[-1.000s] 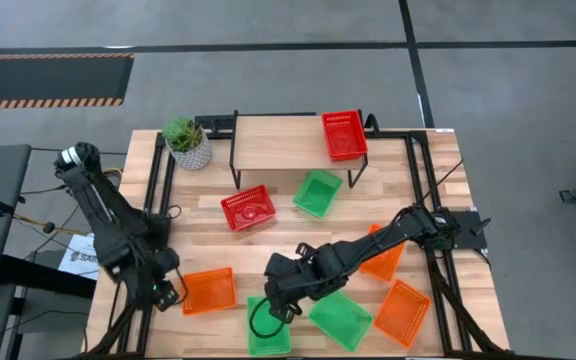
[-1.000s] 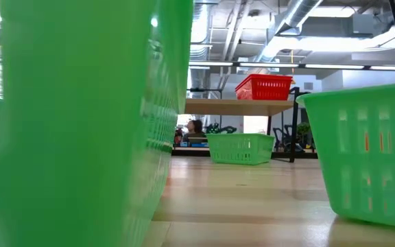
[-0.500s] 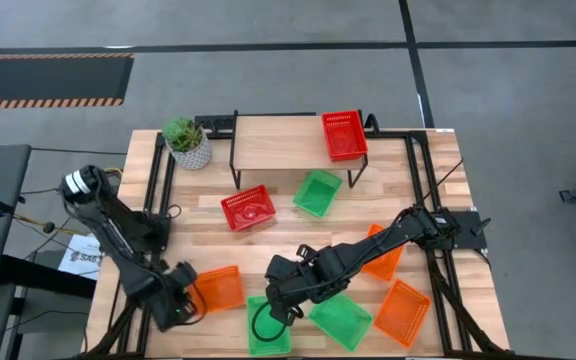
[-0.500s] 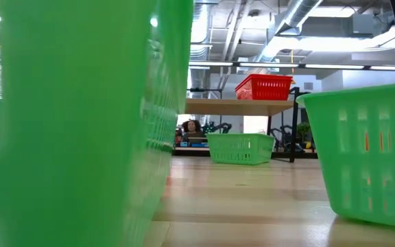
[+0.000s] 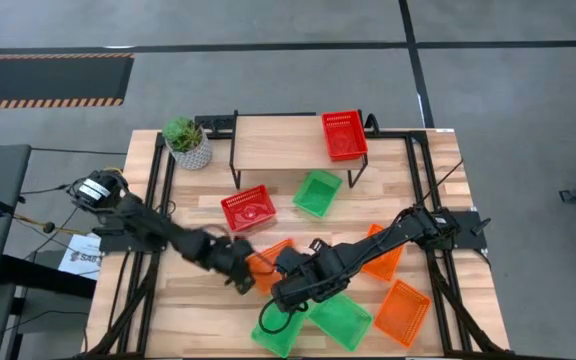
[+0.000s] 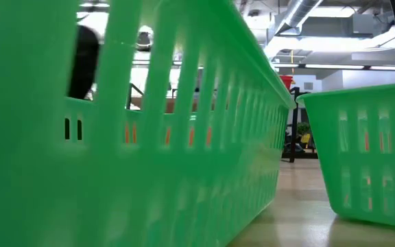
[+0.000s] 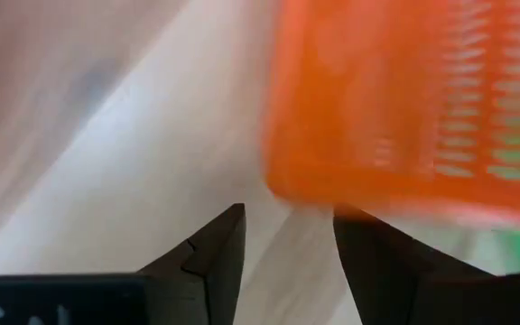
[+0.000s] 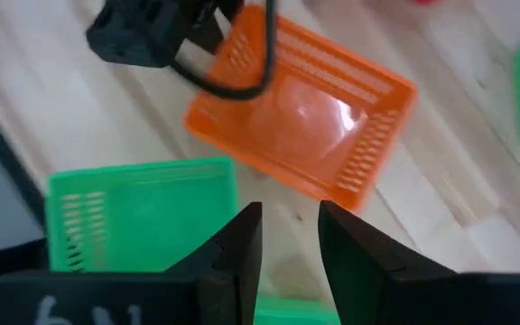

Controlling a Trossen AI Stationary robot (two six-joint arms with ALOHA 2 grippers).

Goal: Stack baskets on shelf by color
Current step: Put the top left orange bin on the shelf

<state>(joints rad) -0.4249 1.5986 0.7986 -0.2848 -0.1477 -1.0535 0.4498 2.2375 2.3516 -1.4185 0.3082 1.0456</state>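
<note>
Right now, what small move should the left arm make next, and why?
Probably ease the left gripper forward to push the orange basket on toward the right arm, then back away without gripping it. The fingers are empty and sit just short of that basket. The right gripper hangs near a green basket.

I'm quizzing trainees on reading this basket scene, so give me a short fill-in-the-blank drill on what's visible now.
1. The only basket on the shelf is ____ in color.
2. The potted plant stands beside the shelf's ____ end in the high view.
3. The basket in front of the left claw is ____.
4. The red basket on the tabletop lies ____ the shelf, not on it.

Missing words: red; left; orange; in front of
</note>
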